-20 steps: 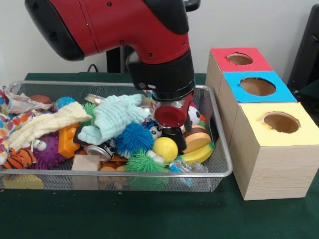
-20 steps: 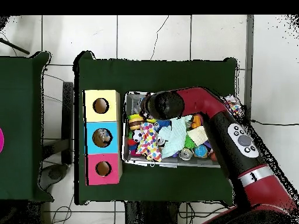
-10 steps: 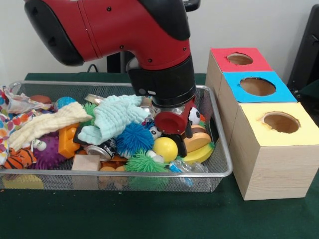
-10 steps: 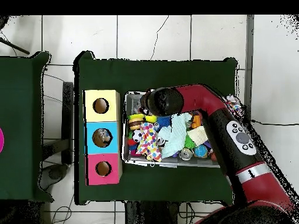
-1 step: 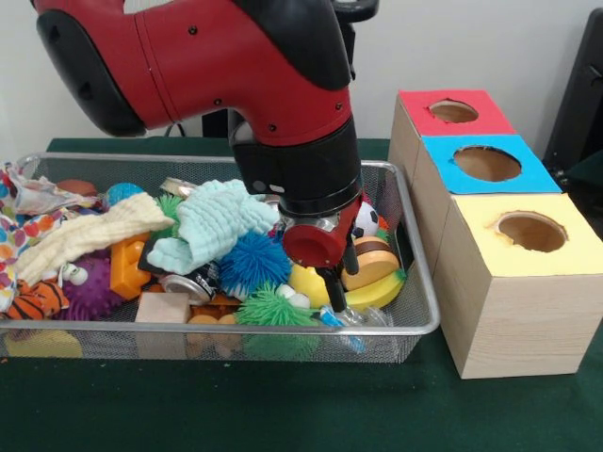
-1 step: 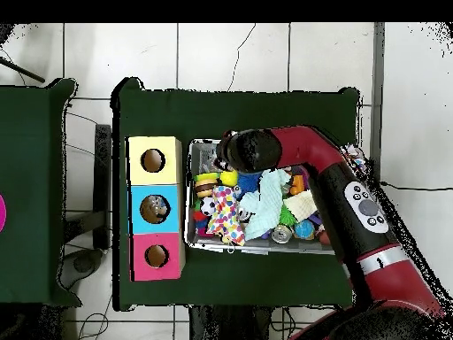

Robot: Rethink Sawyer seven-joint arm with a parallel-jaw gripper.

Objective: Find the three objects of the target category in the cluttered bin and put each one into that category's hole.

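While the arm reaches low into the bin | gripper at its near right, tips among clutter beside the yellow ball, grip state unclear | target category unknown | boxes right of bin, on worktop.

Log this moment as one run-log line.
arm: low over wire bin | gripper: beside yellow ball | holes: red, blue, yellow boxes
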